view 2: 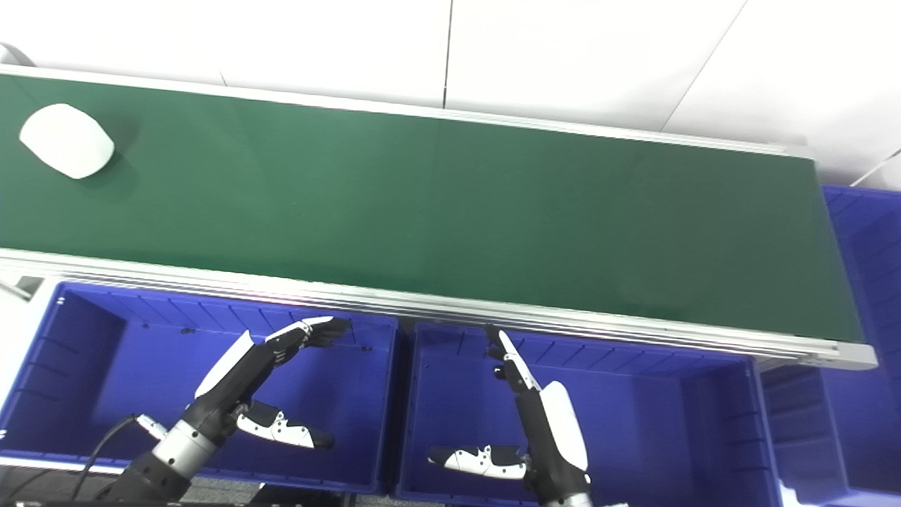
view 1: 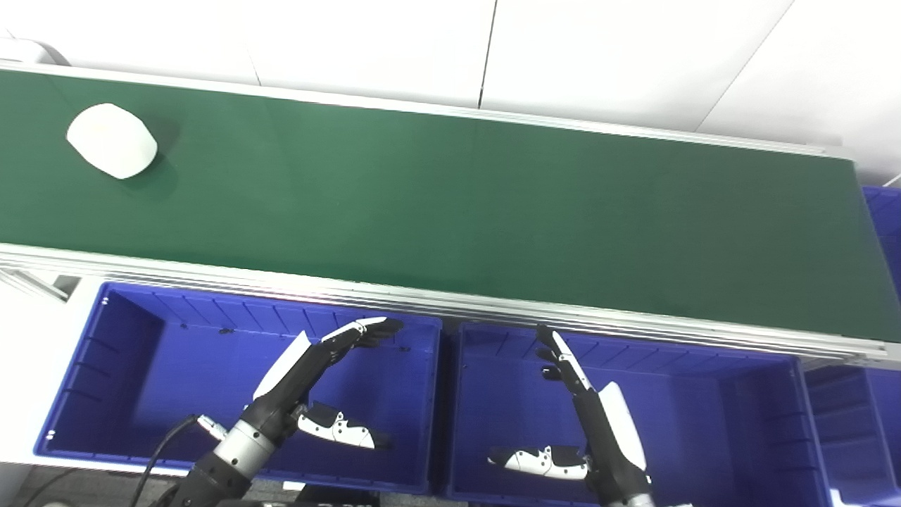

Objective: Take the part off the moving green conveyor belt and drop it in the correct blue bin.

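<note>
While both robot hands, left (view 1: 320,384) and right (view 1: 584,415), wait open and empty over the blue plastic bins (view 1: 127,366), the rounded white part (view 1: 111,140) could be missed if the moving green conveyor belt (view 1: 457,211) is mistimed.

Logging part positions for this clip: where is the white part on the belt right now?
The white part lies at the far left end of the green conveyor belt, far from both hands, which hover over the blue bins.
</note>
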You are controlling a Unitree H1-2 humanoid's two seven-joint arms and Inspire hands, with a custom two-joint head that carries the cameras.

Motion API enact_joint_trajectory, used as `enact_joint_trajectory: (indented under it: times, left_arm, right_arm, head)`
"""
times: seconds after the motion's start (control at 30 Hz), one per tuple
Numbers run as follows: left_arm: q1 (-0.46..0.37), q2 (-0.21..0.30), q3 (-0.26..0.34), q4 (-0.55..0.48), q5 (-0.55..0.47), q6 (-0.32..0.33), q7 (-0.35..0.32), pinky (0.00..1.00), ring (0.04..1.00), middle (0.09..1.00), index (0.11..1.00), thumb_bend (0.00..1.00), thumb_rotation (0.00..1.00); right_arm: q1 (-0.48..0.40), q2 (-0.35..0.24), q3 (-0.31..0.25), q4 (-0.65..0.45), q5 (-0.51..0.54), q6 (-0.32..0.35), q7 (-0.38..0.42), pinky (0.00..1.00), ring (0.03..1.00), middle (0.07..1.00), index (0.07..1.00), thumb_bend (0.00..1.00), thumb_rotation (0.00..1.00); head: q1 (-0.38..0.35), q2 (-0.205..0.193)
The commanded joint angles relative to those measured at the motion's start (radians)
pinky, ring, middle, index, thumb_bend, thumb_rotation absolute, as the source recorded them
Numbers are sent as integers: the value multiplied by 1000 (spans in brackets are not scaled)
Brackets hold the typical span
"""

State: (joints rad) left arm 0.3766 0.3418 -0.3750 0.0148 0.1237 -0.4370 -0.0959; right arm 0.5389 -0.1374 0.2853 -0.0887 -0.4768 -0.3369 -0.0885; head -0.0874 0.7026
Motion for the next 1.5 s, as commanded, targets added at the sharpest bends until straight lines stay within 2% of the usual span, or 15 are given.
enact_joint_trajectory:
  times: [0.0, 0.13, 0.27, 0.47, 0.57, 1.13, 1.3, 1.4, 1.47]
  left_arm:
    - [1, -6, -6, -15, 20, -33, 20, 799, 837, 840, 802, 942, 216]
    - [-3, -21, -19, 1, 36, -33, 27, 785, 832, 836, 792, 950, 208]
    - [-9, -32, -28, 14, 44, -33, 30, 743, 797, 815, 778, 955, 189]
    - [-19, -35, -41, 35, 52, -33, 50, 707, 768, 795, 760, 953, 192]
    - [-21, -36, -46, 43, 49, -33, 57, 705, 766, 791, 756, 956, 180]
    - [-56, -35, -67, 94, 31, -33, 74, 680, 746, 771, 738, 952, 191]
    - [-56, -37, -68, 67, 26, -33, 100, 649, 717, 748, 720, 950, 206]
    - [-49, -36, -72, 27, 28, -33, 129, 618, 684, 733, 709, 941, 212]
    - [-37, -35, -69, -15, -3, -33, 121, 608, 676, 731, 707, 937, 232]
  right_arm:
    - [10, -13, -4, -18, 12, -37, -1, 794, 884, 932, 959, 888, 366]
    - [7, -28, -14, 3, 29, -58, -7, 787, 882, 935, 964, 887, 355]
    - [-3, -37, -20, 33, 29, -85, -20, 788, 892, 949, 977, 886, 339]
    - [-11, -40, -23, 47, 31, -89, -16, 775, 894, 962, 987, 885, 309]
    - [-14, -42, -24, 60, 36, -98, -16, 779, 897, 966, 988, 883, 316]
    - [-48, -31, -28, 131, 7, -122, -43, 759, 875, 936, 970, 879, 343]
    - [-48, -36, -27, 128, 22, -113, -34, 741, 870, 934, 967, 885, 345]
    - [-51, -38, -25, 134, 30, -120, -36, 751, 871, 931, 967, 885, 344]
    - [-53, -39, -25, 134, 30, -117, -33, 755, 873, 932, 968, 883, 348]
  head:
    - [89, -31]
    - [199, -78]
    - [257, -117]
    - [264, -144]
    - [266, -171]
    - [258, -244]
    - [267, -239]
    - [278, -232]
    - [284, -231]
